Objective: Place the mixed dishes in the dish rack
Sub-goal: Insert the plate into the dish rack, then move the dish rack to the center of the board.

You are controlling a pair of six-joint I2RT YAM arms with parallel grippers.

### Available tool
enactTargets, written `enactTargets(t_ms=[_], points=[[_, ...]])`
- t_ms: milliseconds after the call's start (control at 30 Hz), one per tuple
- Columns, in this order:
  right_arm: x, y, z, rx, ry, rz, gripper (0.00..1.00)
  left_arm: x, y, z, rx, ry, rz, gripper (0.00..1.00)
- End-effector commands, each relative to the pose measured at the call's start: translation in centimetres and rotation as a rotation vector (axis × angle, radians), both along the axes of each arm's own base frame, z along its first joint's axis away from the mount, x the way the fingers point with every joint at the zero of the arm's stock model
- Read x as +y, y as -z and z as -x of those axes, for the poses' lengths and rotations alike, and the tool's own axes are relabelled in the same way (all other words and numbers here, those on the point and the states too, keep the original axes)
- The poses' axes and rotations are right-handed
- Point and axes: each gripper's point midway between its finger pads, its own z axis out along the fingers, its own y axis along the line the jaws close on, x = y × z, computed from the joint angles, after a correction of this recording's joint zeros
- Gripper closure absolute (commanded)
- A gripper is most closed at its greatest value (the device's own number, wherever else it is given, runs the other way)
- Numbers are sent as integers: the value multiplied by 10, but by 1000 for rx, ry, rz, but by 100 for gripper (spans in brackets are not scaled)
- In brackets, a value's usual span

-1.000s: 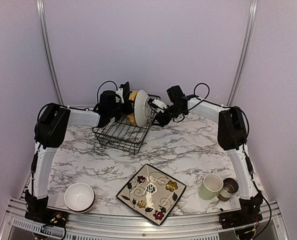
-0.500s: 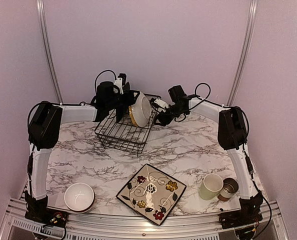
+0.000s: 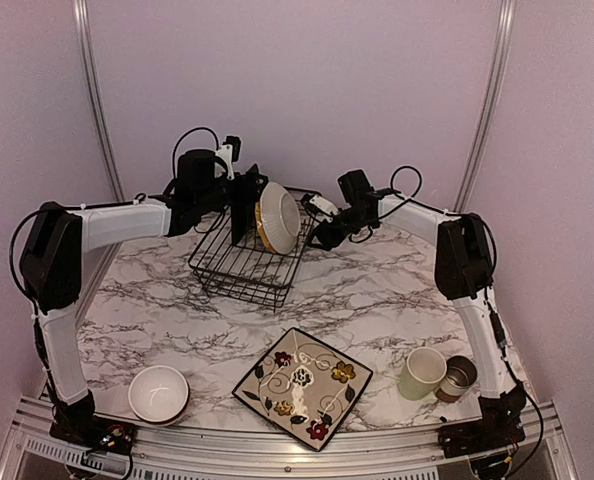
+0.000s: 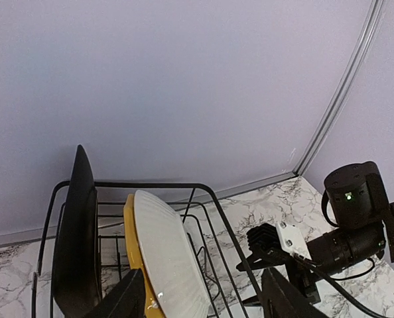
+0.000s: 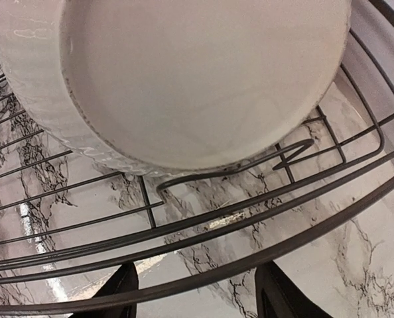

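Observation:
The dish rack (image 3: 239, 268) stands at the back of the marble table. On edge in it are a black plate (image 4: 74, 245), a yellow plate (image 4: 132, 246) and a white bowl (image 3: 280, 215) (image 4: 167, 255). My left gripper (image 3: 245, 190) (image 4: 203, 301) hovers open just above and left of the bowl, holding nothing. My right gripper (image 3: 317, 236) (image 5: 200, 298) is open at the rack's right rim (image 5: 250, 218), facing the bowl's underside (image 5: 203, 73). A beige flowered square plate (image 3: 303, 386), a second white bowl (image 3: 158, 392), a pale green mug (image 3: 421, 373) and a grey-brown cup (image 3: 458, 378) sit near the front.
The back wall rises right behind the rack. Metal frame posts (image 3: 95, 100) stand at both back corners. The right gripper (image 4: 276, 242) and its cable lie just beyond the rack's right side in the left wrist view.
My left gripper has opened, let go of the white bowl and drawn back up and left. The bowl now leans in the rack against the yellow plate. The right arm has stayed put.

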Motion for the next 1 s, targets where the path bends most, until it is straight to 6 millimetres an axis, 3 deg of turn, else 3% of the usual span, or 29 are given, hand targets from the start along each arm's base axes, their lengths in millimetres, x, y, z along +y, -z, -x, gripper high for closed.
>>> enactTargets(t_ms=[0, 167, 467, 600, 800, 967], points=[[-5, -7, -21, -8, 35, -60, 42, 26, 22, 14, 147, -77, -100, 41], [-5, -11, -23, -12, 30, -73, 42, 20, 42, 26, 243, -2, -207, 57], [1, -19, -17, -2, -5, -110, 41, 15, 88, 27, 397, 30, -275, 64], [-2, -14, -28, -33, 24, -84, 39, 13, 106, 25, 434, 34, -288, 71], [3, -15, -42, -63, 49, -113, 35, 18, 124, 23, 469, 3, -328, 74], [9, -20, -55, -112, 63, -142, 32, 23, 139, 47, 517, -4, -368, 75]])
